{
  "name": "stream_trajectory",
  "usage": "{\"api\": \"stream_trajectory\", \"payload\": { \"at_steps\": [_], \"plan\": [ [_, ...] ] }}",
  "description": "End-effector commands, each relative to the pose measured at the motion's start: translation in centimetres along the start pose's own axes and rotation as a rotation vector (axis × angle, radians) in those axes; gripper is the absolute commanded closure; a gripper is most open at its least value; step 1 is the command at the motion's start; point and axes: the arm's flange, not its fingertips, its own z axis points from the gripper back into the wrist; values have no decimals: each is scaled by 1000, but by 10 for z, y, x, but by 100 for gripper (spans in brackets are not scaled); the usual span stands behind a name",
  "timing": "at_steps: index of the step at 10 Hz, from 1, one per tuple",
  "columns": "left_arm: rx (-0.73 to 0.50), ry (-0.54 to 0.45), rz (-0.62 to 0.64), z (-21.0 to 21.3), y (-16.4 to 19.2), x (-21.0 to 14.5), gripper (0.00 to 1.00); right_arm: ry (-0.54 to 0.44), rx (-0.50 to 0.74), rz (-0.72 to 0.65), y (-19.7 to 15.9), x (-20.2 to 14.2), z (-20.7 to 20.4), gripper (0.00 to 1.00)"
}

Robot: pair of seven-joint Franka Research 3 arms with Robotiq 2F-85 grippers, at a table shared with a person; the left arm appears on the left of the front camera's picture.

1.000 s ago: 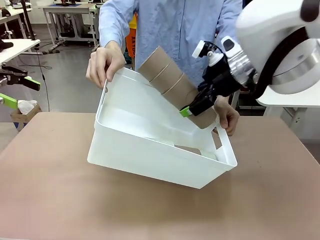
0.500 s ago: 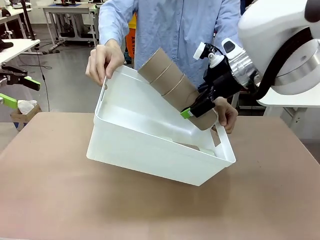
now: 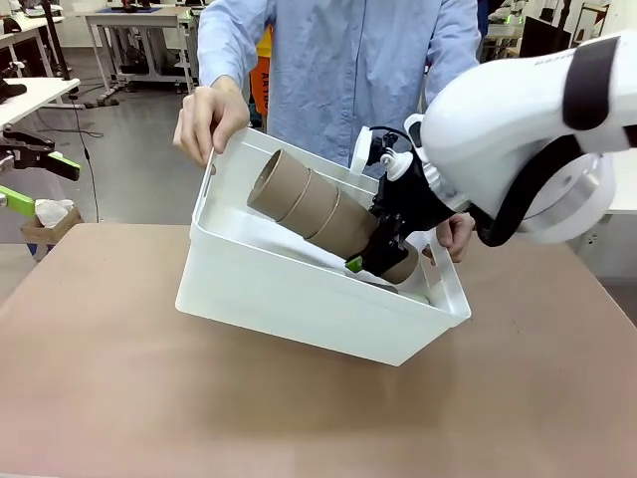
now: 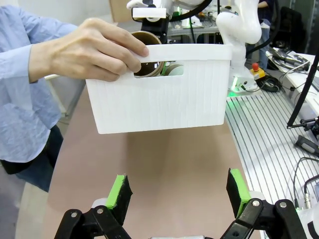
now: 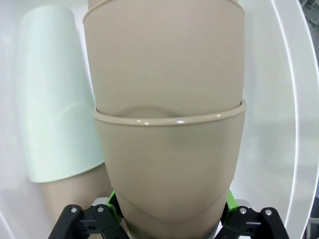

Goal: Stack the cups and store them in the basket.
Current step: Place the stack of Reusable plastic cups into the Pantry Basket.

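Observation:
A person's hand (image 3: 209, 119) at one end and their other hand (image 3: 456, 234) at the other hold the white basket (image 3: 299, 299) tilted above the table. My right gripper (image 3: 373, 261) is shut on the base end of a stack of tan cups (image 3: 314, 209), which lies slanted inside the basket. In the right wrist view the gripper (image 5: 169, 214) clasps the tan stack (image 5: 167, 124). A mint cup (image 5: 55, 99) lies beside it over another tan cup (image 5: 65, 199). My left gripper (image 3: 40, 179) hangs open off the table's left side. In its own view the left gripper (image 4: 178, 191) faces the basket's end wall (image 4: 159, 99).
The brown table (image 3: 119, 398) stretches bare in front of the basket. The person in a blue shirt (image 3: 338, 60) stands right behind it. My bulky right arm (image 3: 528, 139) reaches over the basket's right end. Other workbenches (image 3: 129, 20) stand far back.
My right gripper has come down and leftward, taking the tan stack from above the rim into the basket. The stack now lies flatter. The basket has stayed tilted in the person's hands.

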Motion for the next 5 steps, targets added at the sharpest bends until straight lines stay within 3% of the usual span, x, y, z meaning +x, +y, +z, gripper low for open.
{"api": "stream_trajectory", "payload": {
  "at_steps": [1,5],
  "plan": [
    [-7,-1,10,2,-1,3,0,42,-63,-2,-16,20,-13,15],
    [-7,-1,10,2,-1,3,0,147,-6,-1,-33,45,-38,15]
  ]
}}
